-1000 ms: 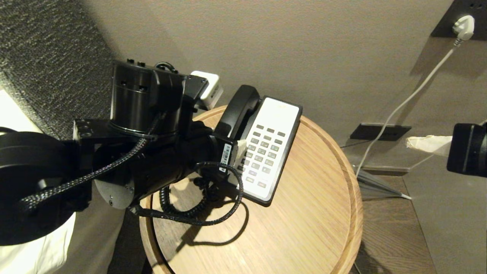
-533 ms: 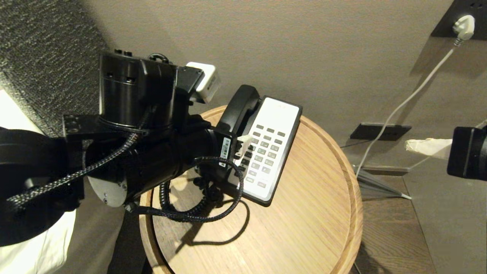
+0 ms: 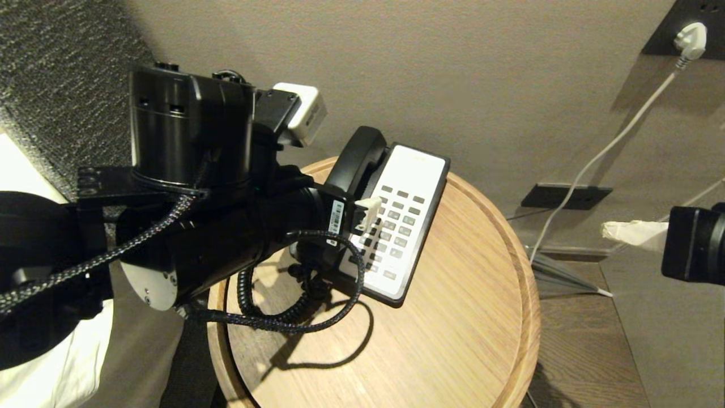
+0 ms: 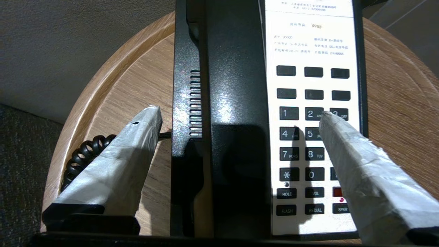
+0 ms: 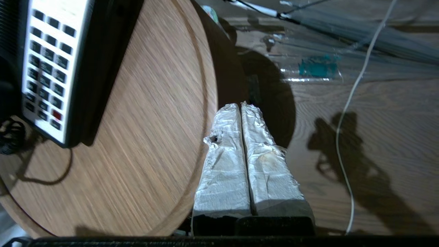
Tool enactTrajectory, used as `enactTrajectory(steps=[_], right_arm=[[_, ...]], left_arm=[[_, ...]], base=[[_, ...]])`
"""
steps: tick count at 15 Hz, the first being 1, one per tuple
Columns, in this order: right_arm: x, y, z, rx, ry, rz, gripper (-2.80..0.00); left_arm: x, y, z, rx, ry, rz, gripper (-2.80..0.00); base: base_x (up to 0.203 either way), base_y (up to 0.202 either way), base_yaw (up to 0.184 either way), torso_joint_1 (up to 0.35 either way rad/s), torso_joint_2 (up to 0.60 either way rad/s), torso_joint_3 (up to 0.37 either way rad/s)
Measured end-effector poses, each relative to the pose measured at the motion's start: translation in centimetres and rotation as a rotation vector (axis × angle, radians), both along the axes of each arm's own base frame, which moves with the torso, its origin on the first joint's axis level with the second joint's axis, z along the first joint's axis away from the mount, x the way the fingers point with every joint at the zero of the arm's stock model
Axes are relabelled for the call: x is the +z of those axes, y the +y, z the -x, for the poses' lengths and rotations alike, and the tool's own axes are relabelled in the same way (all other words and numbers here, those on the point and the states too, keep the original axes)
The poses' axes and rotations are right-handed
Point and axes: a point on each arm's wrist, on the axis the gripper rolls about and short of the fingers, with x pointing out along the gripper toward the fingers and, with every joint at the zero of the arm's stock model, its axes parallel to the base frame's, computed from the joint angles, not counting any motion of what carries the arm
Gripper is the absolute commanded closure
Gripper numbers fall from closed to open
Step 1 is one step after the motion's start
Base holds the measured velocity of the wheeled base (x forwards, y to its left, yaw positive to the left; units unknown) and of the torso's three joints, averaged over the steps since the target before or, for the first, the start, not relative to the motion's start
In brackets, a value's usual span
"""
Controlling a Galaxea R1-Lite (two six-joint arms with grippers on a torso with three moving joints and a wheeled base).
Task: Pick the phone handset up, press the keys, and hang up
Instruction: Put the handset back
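The left end effector [image 4: 240,116] gapes wide, empty, straddling the long black plastic phone handset [image 4: 236,113] cradled on the black-and-white phone base [image 4: 313,44]; keys read HOLD, FLASH, REDIAL. Right end effector [image 5: 240,108] closed, beyond the round wooden table [image 3: 453,340].

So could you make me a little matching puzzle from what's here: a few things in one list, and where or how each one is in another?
Things:
1. phone handset
2. left gripper
3. right gripper
4. white plug

States:
A. in the wall socket
B. fingers pressed together, beyond the round table's edge, over the floor
C. lying in the phone base's cradle
D. fingers spread wide, one on each side of the handset

Pairs: 1-C, 2-D, 3-B, 4-A
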Motion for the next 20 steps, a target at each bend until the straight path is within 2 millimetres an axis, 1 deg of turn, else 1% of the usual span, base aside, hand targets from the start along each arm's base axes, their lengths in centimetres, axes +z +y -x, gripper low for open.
enactTrajectory(steps=[5,13,16,20], right_arm=[[-0.3,-0.1,0.2,0.003,0.007,0.004,0.00],[-0.4,-0.2,0.3,0.004,0.007,0.007,0.00],[-0.7,-0.3,0.5,0.002,0.010,0.009,0.00],[-0.8,-0.5,0.8,0.005,0.009,0.013,0.00]], left_arm=[[-0.1,-0.1,0.3,-0.012,0.002,-0.002,-2.80],[-0.3,0.5,1.0,-0.014,0.006,-0.005,-2.80],[-0.1,0.6,1.1,-0.015,0.000,0.002,-2.80],[0.4,0.8,1.9,-0.033,-0.012,0.016,-2.80]], base=[[0.000,0.000,0.000,0.000,0.00,0.000],[0.000,0.000,0.000,0.000,0.00,0.000],[0.000,0.000,0.000,0.000,0.00,0.000],[0.000,0.000,0.000,0.000,0.00,0.000]])
